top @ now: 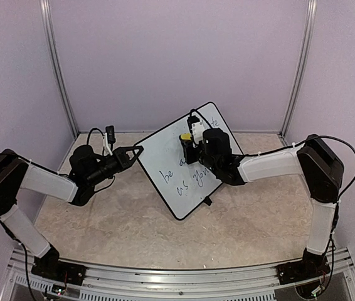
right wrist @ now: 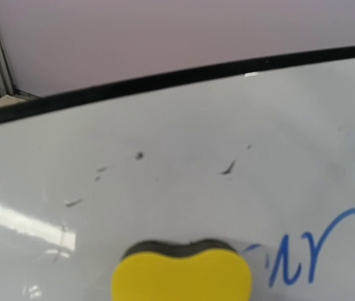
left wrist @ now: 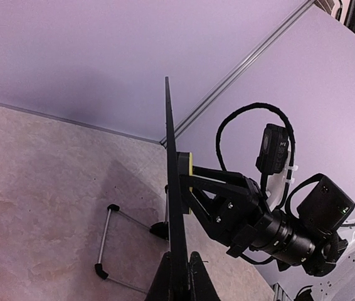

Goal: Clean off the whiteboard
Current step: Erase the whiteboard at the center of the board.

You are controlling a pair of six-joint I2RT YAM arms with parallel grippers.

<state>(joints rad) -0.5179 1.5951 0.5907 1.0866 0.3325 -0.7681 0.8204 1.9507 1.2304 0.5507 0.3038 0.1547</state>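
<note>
Whiteboard stands tilted mid-surface, wire stand behind it, feet down. Your left pincer is clenched on board's left edge. Your right pincer grasps yellow sponge, pressed flat on board face near its upper part. You see handwriting on lower half, just beside sponge.

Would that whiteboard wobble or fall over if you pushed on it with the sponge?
Probably stiff: seen edge-on, the whiteboard is thin yet straight. It may tip easily, since only a slim wire stand sits behind it, which is likely why the left fingers clamp its edge. Its glossy face looks slippery under the sponge.
</note>
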